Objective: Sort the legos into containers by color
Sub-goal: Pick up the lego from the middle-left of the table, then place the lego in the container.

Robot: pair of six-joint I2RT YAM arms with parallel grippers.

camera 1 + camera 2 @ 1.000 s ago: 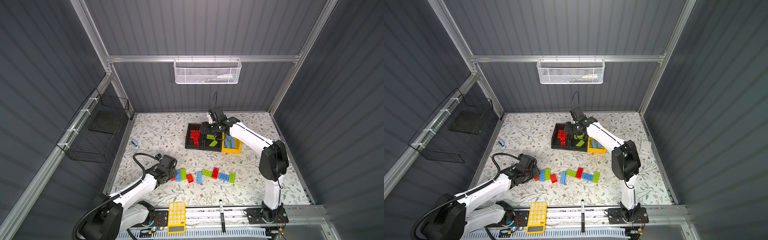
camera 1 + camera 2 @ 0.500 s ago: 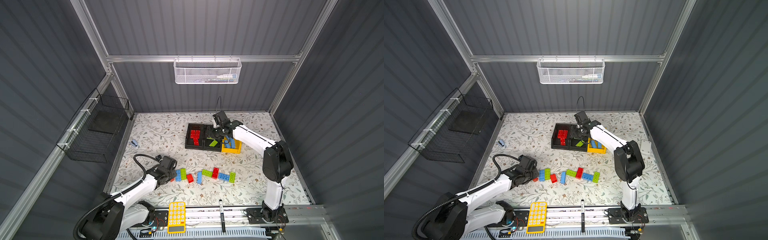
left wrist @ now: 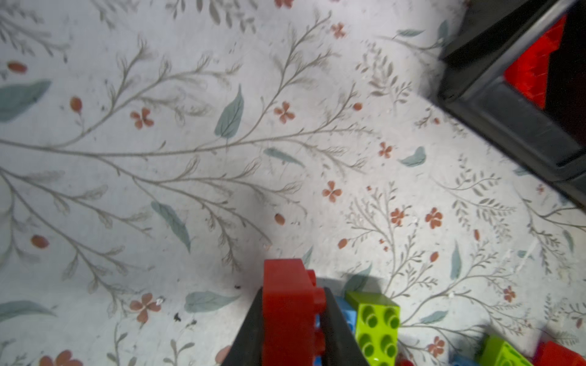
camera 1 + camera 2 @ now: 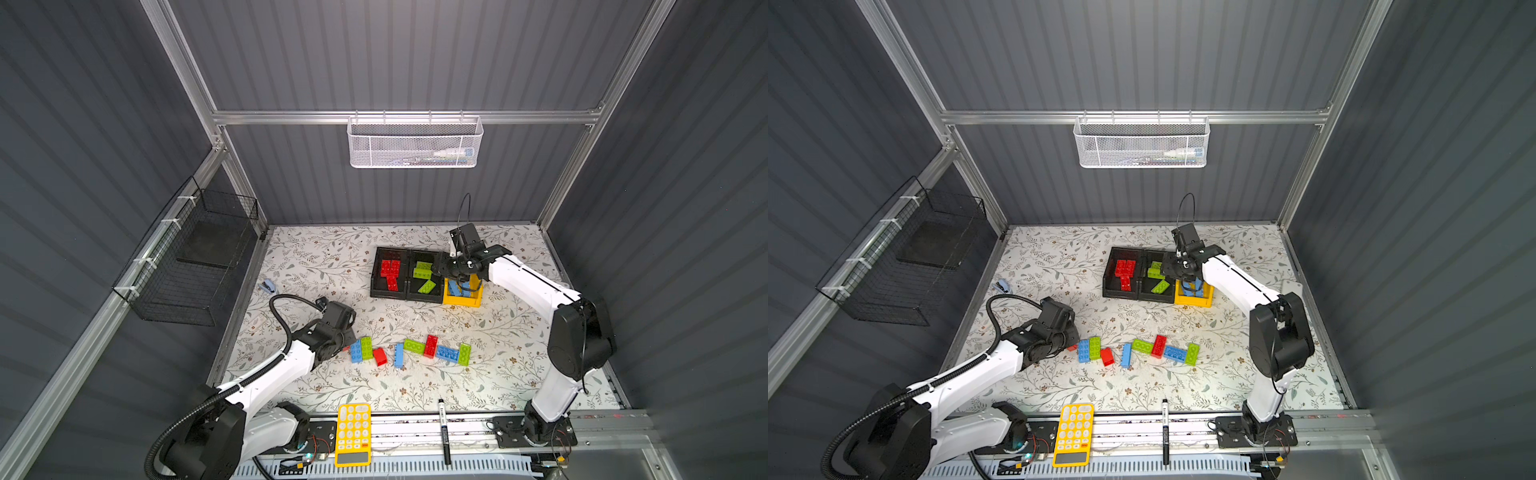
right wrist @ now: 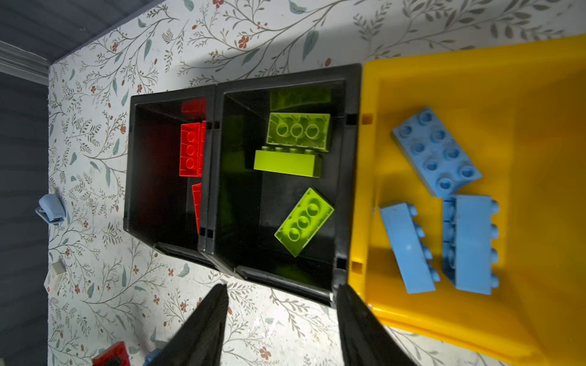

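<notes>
My left gripper [image 3: 294, 294] is shut on a red lego [image 3: 291, 317] at the left end of a row of loose legos on the floral mat. In both top views the row holds blue [image 4: 355, 351], green [image 4: 366, 348] and red [image 4: 379, 356] bricks and several more to the right [image 4: 1158, 347]. My right gripper [image 5: 281, 288] hangs open and empty above the containers. A black bin [image 5: 130, 164] holds red legos, a second black bin [image 5: 352, 190] green ones, and a yellow bin [image 5: 539, 158] blue ones.
A yellow calculator [image 4: 353, 434] and a black marker [image 4: 444, 430] lie at the front rail. A small blue-grey item [image 4: 268, 286] sits near the mat's left edge. A black wire basket [image 4: 199, 257] hangs on the left wall, a white mesh basket [image 4: 413, 141] on the back wall.
My left gripper has shut on the red lego at the row's left end. My right gripper has shifted to the right over the containers, still open.
</notes>
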